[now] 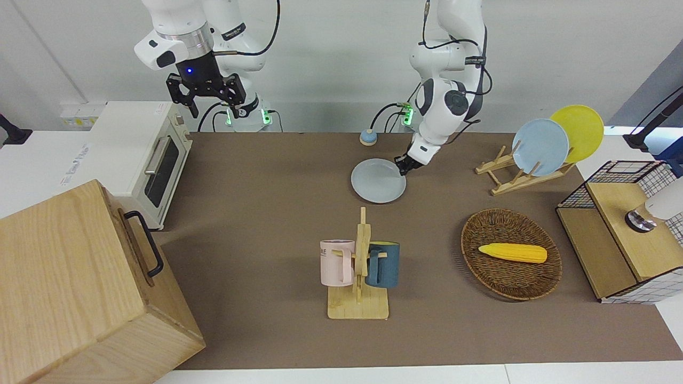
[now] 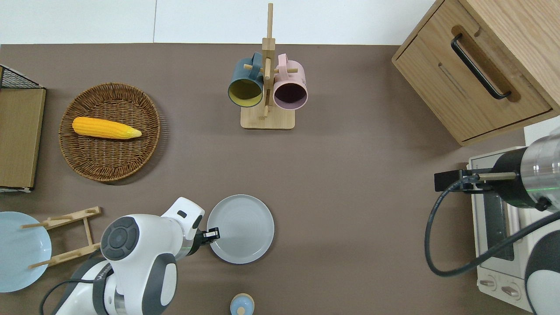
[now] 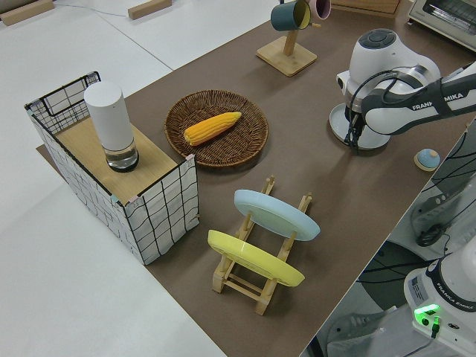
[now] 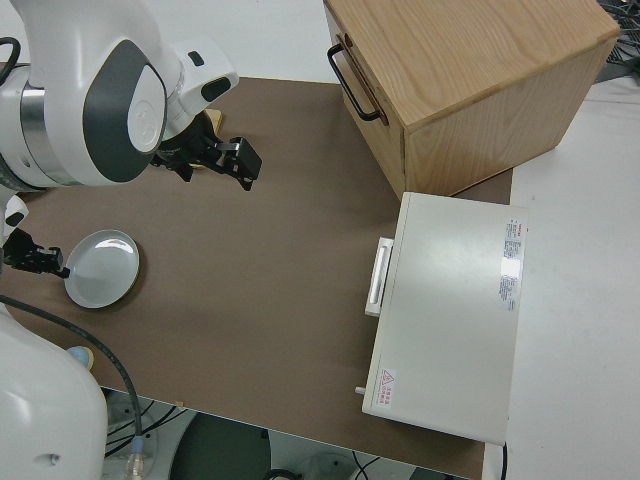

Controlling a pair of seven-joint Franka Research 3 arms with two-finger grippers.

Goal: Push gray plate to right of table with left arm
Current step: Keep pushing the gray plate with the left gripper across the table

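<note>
The gray plate (image 2: pixel 240 229) lies flat on the brown table (image 2: pixel 358 183), nearer the robots than the mug rack (image 2: pixel 267 83) and beside the wooden plate rack (image 2: pixel 65 236). The left gripper (image 2: pixel 213 234) sits low at the plate's rim on the left arm's end; its fingers are closed. The right arm is parked.

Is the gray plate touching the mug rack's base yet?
No, the gray plate lies nearer the robots, with bare table between it and the mug rack.
</note>
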